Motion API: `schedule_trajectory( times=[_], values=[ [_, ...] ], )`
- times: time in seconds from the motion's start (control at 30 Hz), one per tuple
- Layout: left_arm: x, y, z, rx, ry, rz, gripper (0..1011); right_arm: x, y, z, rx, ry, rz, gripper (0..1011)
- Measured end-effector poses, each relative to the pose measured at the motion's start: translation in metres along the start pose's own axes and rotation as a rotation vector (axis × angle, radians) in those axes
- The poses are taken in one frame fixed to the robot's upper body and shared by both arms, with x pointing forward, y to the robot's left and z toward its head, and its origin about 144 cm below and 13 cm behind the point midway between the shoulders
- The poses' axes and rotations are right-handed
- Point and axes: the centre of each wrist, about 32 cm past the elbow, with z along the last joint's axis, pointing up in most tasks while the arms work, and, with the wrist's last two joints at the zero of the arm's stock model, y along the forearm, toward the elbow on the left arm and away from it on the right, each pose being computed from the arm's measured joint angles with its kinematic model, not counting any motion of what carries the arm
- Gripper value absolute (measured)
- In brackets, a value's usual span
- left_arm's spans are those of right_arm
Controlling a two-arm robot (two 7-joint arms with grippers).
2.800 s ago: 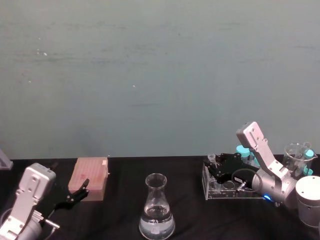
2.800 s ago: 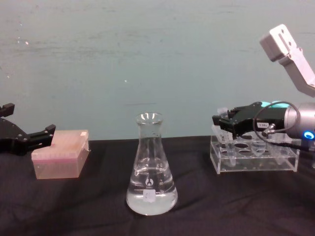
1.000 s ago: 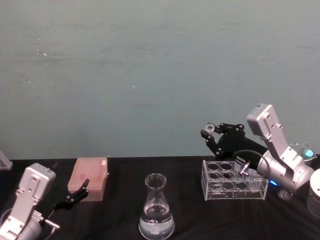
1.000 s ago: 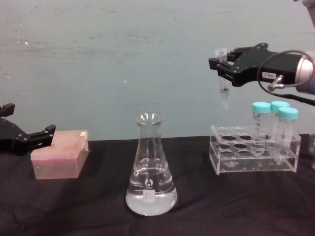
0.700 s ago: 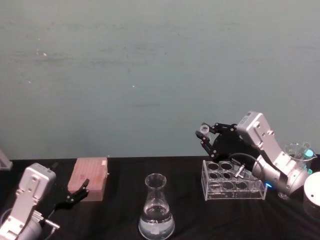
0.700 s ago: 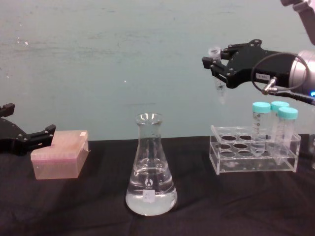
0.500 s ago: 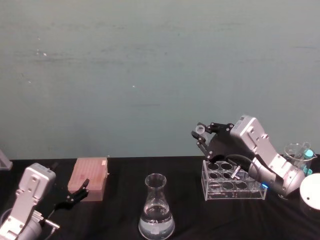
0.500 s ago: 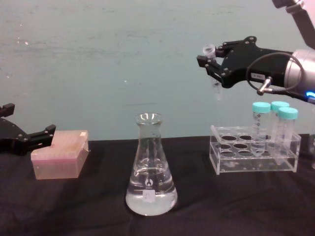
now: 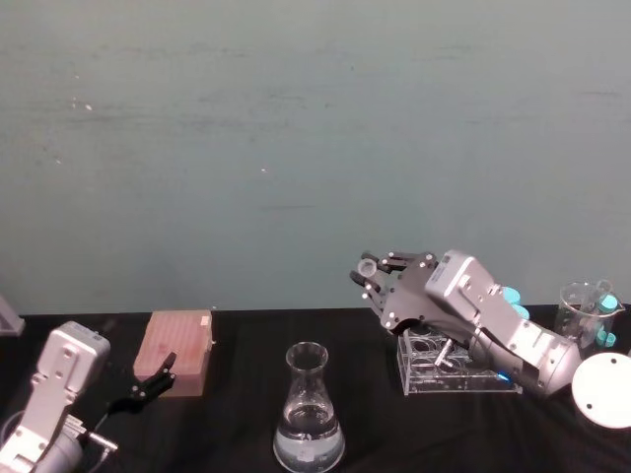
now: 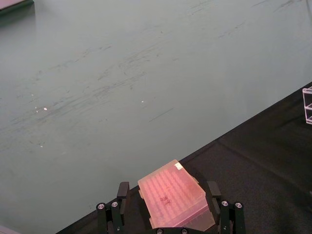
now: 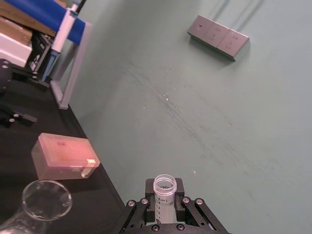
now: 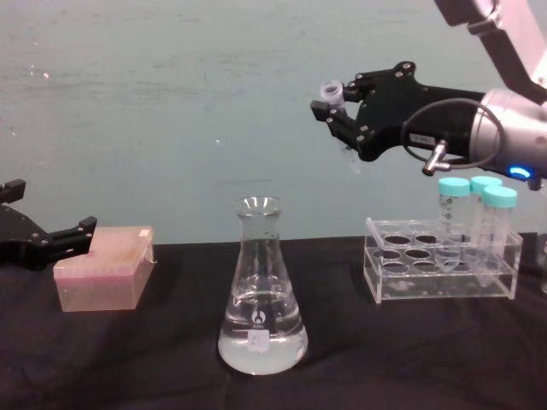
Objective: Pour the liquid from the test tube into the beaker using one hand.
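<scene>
right pincer [image 12: 335,101] grips the test tube [image 11: 164,191] aloft; the beaker [image 12: 261,256] holds clear liquid [image 12: 261,343].

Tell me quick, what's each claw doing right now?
Left claw: open, empty, near the pink box.
Right claw: closed on the small tube, up in the air to the right of the flask.

Black table [image 12: 128,371]; on it, beaker [image 12: 261,299], pink box [image 12: 104,266], clear tube rack [image 12: 440,275]

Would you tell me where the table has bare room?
Bare black cloth lies between the pink box and the clear glass conical flask, and between flask and clear tube rack, below the right gripper. Right of the rack is crowded.
</scene>
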Motion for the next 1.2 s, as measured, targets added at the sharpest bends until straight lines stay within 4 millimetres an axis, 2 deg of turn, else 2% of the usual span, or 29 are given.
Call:
schedule_trajectory(
  times=[1.2],
  values=[
    [0.0, 0.0, 0.0, 0.0, 0.0, 0.0, 1000, -0.025, 0.008, -0.004, 0.067, -0.283, 0.074, 224]
  ],
)
